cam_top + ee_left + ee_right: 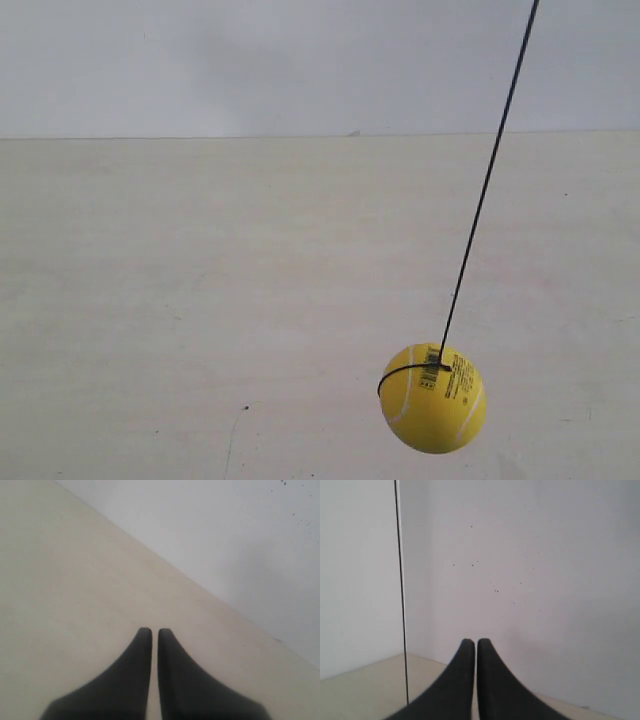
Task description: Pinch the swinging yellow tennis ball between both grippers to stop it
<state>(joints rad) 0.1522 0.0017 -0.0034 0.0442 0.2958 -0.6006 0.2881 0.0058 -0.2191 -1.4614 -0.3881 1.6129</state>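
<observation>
Yellow tennis ball (433,400) with barcode label (431,368), print unreadable; left pincer (151,630) and right pincer (472,641) closed.

The yellow tennis ball (432,405) looks smooth and slightly glossy, with a paper-like barcode label (432,368). Its string (487,180) is matt black cord. The tabletop (200,300) is pale, matt and faintly grained. The fingers (132,680) of the left gripper (151,631) and of the right gripper (472,642) are smooth matt black.
</observation>
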